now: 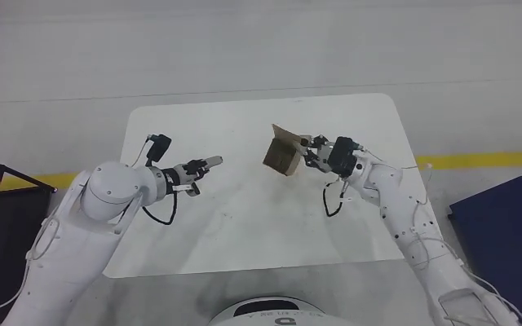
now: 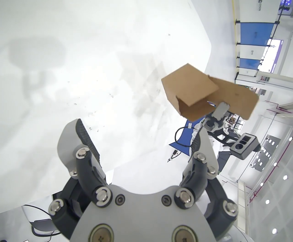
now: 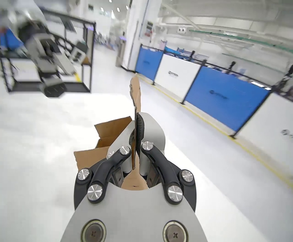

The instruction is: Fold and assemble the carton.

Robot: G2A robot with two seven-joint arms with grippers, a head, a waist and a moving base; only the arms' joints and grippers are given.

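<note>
We are holding the carton (image 1: 285, 156) off the table (image 1: 245, 236), one o'clock of centre, right gripper (image 1: 307, 151) pinching a flap (image 1: 285, 133); left gripper (image 1: 214, 161) is hovering spread at ten o'clock. We are judging the body squared, flaps left to close.

Overhead on table (image 1: 245, 236), wrist close-ups sharing carton (image 2: 190, 91)

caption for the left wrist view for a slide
Open left gripper faces the brown carton held over the white table by the right gripper

I get bright, even light from small white ceiling lamps (image 3: 118, 9). The white rounded tabletop (image 1: 245, 228) glares pale, and the blue-and-white barrier panels (image 3: 219, 96) bend toward wrist-view edges.
</note>
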